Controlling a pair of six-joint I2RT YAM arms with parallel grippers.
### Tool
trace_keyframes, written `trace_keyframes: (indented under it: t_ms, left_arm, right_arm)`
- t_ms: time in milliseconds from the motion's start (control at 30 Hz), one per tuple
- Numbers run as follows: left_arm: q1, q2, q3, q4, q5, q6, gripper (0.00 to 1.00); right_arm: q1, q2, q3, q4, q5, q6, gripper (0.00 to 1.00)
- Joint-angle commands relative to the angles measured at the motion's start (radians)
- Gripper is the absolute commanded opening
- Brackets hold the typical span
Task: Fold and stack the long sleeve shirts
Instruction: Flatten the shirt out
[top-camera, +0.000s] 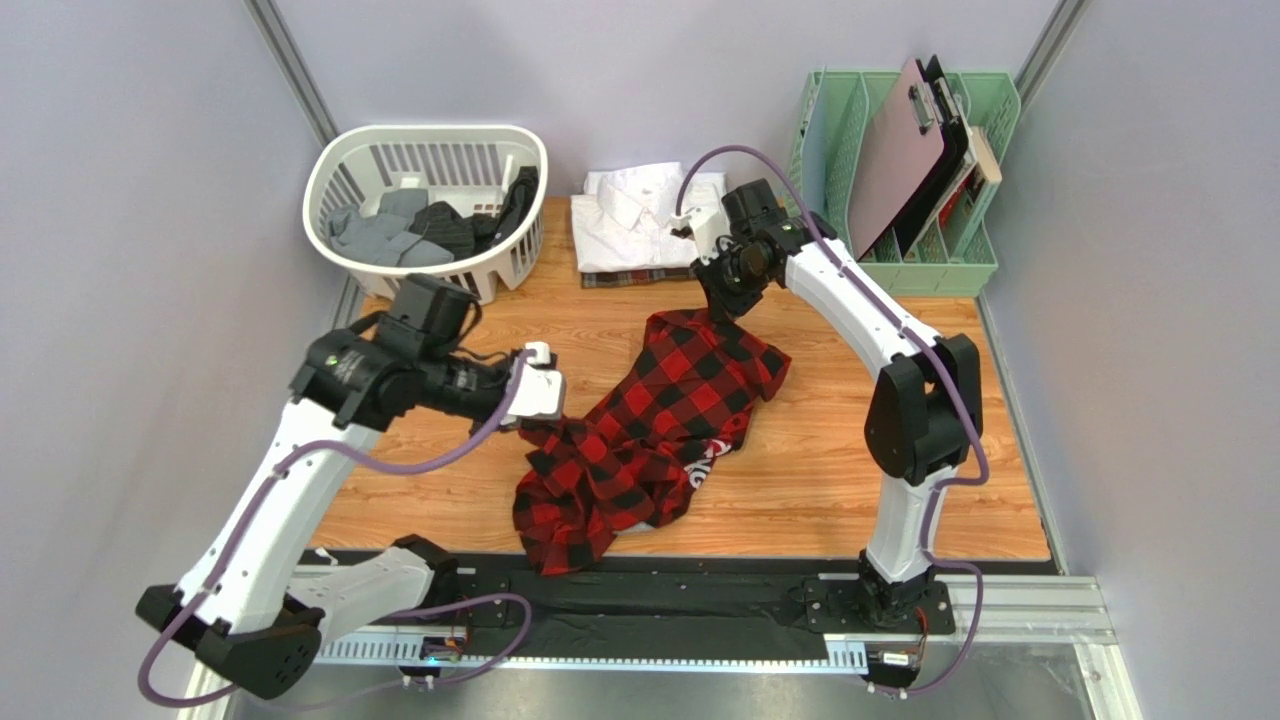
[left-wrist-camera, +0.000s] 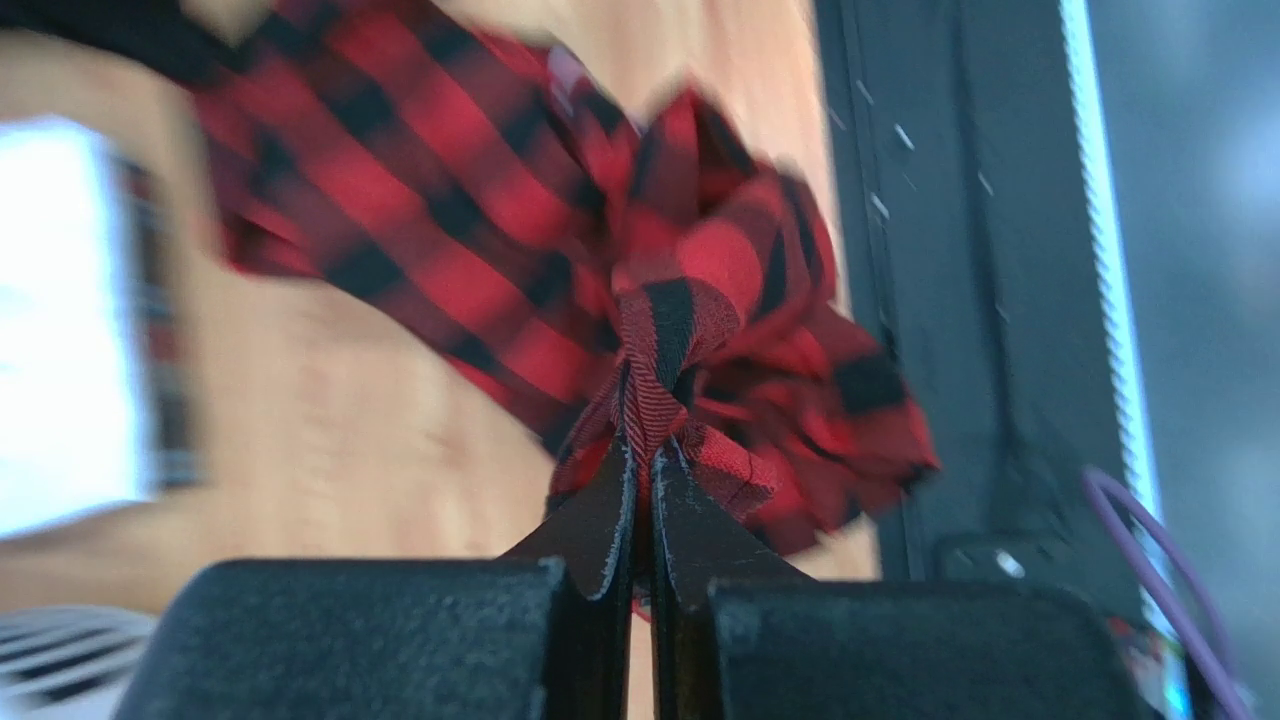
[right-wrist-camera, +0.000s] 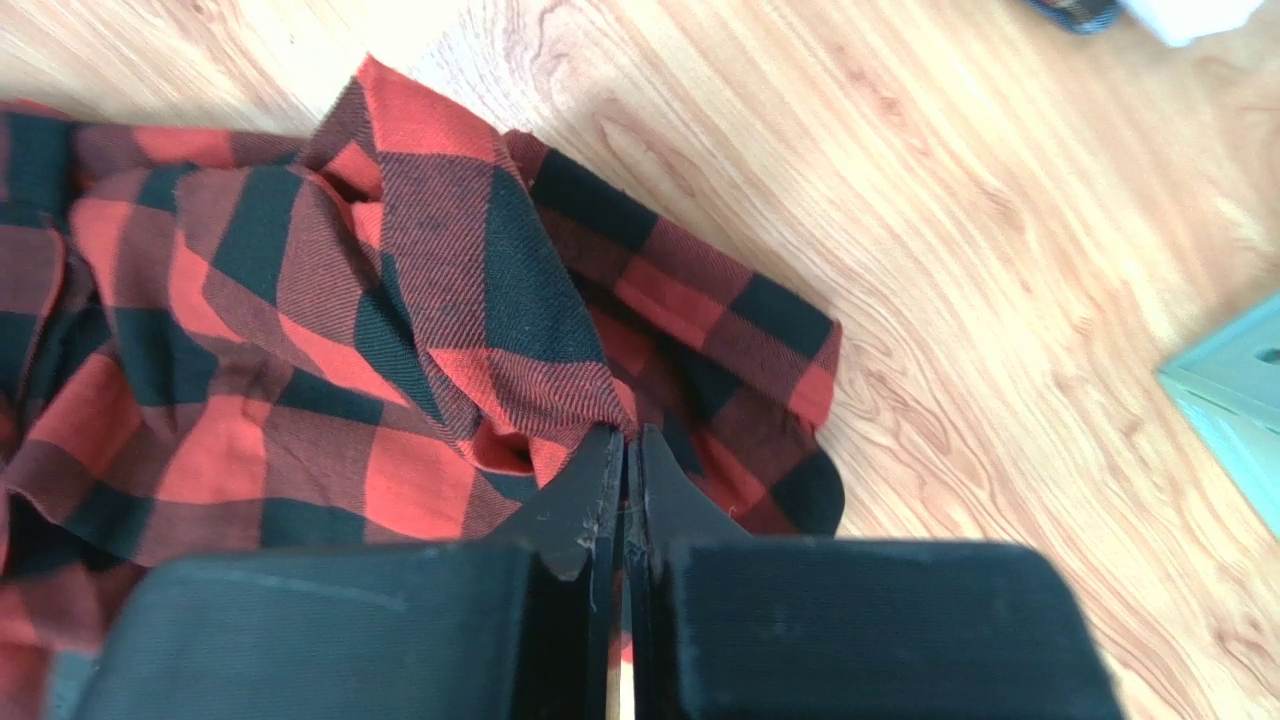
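The table (top-camera: 836, 456) has a light wooden top. In the middle of the frame a red-and-black checked shirt (top-camera: 661, 420) lies crumpled on it, running from upper right to lower left, and its lower end reaches the black strip (top-camera: 721, 578) along the bottom edge. At the upper left stands a white basket (top-camera: 489, 275). At the upper middle a dark plaid shirt (top-camera: 639, 278) lies folded, with a white shirt (top-camera: 639, 225) on top. At the upper right stands a green file rack (top-camera: 932, 270).

Left wrist view motion-blurred, dark plaid shirt (top-camera: 631, 278) mostly hidden under the folded white shirt (top-camera: 639, 218), clothes (top-camera: 428, 222) in the laundry basket (top-camera: 425, 137) too jumbled to identify, green file organizer (right-wrist-camera: 1235, 393) cut by right wrist view's edge
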Motion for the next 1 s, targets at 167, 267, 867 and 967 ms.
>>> trace_keyframes:
  t_ms: [167, 267, 867, 967]
  left_arm:
    - [-0.156, 0.133, -0.265, -0.024, -0.211, 0.011, 0.0]
    - [-0.15, 0.211, -0.297, 0.088, -0.368, -0.026, 0.0]
    - [0.387, 0.448, -0.339, 0.348, -0.636, 0.204, 0.14]
    - [0.381, 0.38, -0.231, 0.265, -0.356, 0.144, 0.53]
  right_arm:
    - [-0.028, -0.089, 0.064, -0.016, -0.039, 0.049, 0.0]
    - [-0.047, -0.128, 0.138, -0.028, -0.071, 0.072, 0.0]
    - [-0.136, -0.388, -0.133, -0.082, -0.246, 0.017, 0.0]
    - [-0.134, -0.407, -0.219, -0.074, -0.241, 0.011, 0.0]
